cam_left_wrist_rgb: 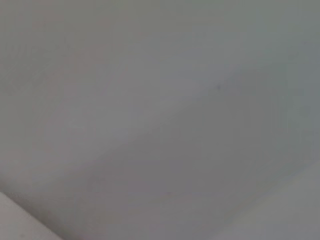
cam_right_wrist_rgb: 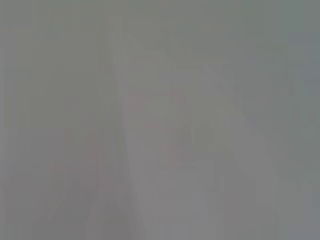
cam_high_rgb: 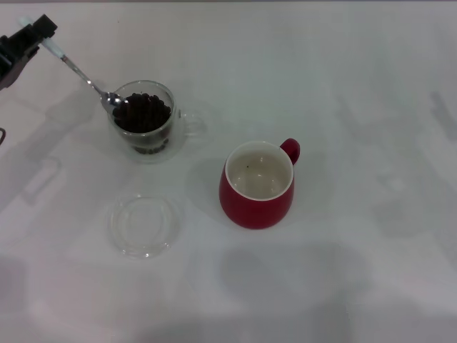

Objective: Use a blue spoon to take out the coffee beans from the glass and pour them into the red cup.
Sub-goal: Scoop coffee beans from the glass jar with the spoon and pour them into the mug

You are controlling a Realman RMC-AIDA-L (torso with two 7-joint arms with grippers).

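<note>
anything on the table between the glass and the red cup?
Nothing: the head view shows bare white table between the glass and the red cup. The clear round dish lies off that line, nearer the robot.

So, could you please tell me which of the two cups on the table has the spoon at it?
The glass heaped with coffee beans; the blue spoon, held by the left gripper, has its bowl at its rim. The red cup stands apart.

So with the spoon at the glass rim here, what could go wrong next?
1. The left gripper holds the blue spoon by its far handle end, so it may tilt and drop coffee beans.
2. The red cup stands apart from the glass; beans could spill on the carry.
</note>
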